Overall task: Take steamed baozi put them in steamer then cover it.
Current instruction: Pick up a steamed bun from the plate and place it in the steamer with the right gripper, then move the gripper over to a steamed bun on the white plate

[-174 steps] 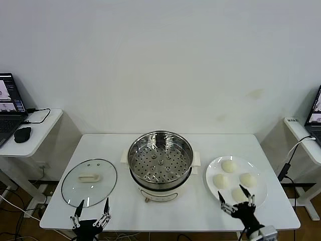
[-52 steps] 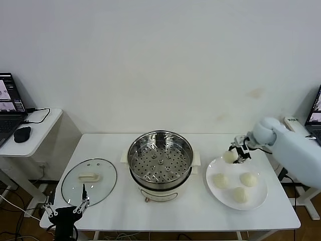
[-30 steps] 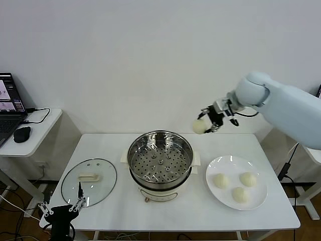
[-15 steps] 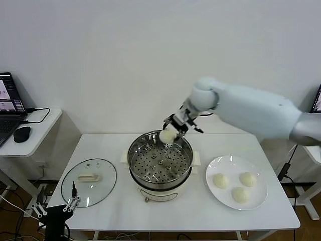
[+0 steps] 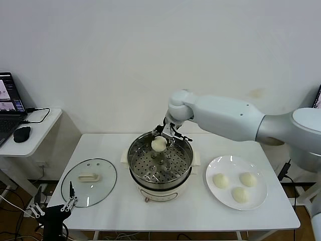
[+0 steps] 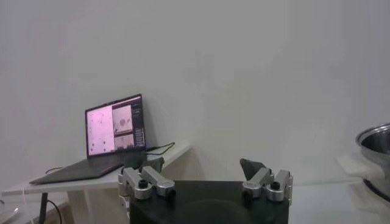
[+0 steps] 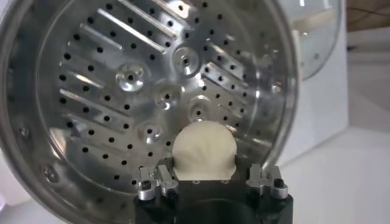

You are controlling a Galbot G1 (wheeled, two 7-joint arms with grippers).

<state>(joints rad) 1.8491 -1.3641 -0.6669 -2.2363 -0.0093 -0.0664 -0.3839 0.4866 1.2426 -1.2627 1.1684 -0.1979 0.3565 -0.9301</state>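
My right gripper (image 5: 161, 139) is shut on one steamed baozi (image 5: 159, 144), a smooth cream-white bun, and hangs inside the back half of the steamer (image 5: 134, 161). In the right wrist view the baozi (image 7: 203, 149) sits between the fingers just above the perforated tray (image 7: 116, 91). Three more baozi (image 5: 219, 180) (image 5: 247, 178) (image 5: 238, 194) lie on the white plate (image 5: 211, 170) to the right. The cover (image 5: 105, 188), clear glass with a cream handle, lies flat left of the steamer. My left gripper (image 5: 50, 207) is open and held up near the table's front left corner.
A side desk (image 5: 42, 131) with a laptop (image 5: 9, 105) and a mouse (image 5: 22, 134) stands at the far left. The left wrist view shows that laptop (image 6: 116, 131) and the steamer's edge (image 6: 376, 139). Another desk (image 5: 301, 131) stands at the far right.
My right arm has carried the baozi left from beside the plate to the steamer. The left gripper has drifted slightly left, still open.
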